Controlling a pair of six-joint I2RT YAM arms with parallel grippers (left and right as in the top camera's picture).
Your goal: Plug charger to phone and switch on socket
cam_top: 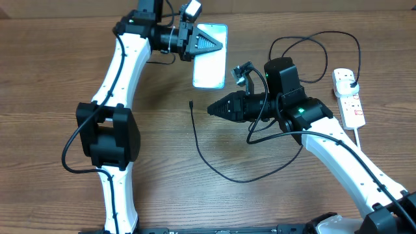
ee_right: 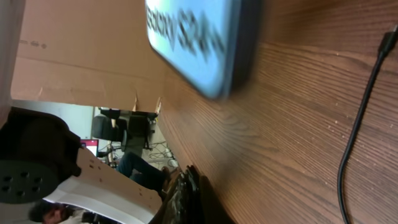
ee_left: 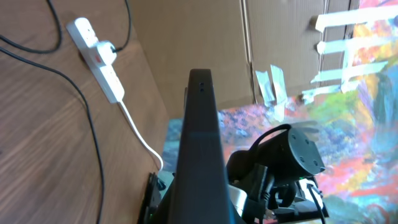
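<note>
The phone (cam_top: 210,65) is held up above the table's far middle, light blue screen up; its lettered end shows in the right wrist view (ee_right: 193,43). My left gripper (cam_top: 212,44) is shut on the phone, its tip over the phone's far half (ee_left: 200,78). The charger cable (cam_top: 198,146) loops across the table; its small connector tip (cam_top: 190,103) lies free just below the phone (ee_right: 388,42), and its white plug (cam_top: 351,83) sits in the white socket strip (cam_top: 351,107). My right gripper (cam_top: 210,108) is shut and empty, right of the connector tip (ee_right: 186,183).
The socket strip and the plug also show in the left wrist view (ee_left: 102,68), with the strip's white cord (ee_left: 140,134) trailing off the table edge. Cable slack (cam_top: 305,42) loops behind my right arm. Cardboard panels stand beyond the table.
</note>
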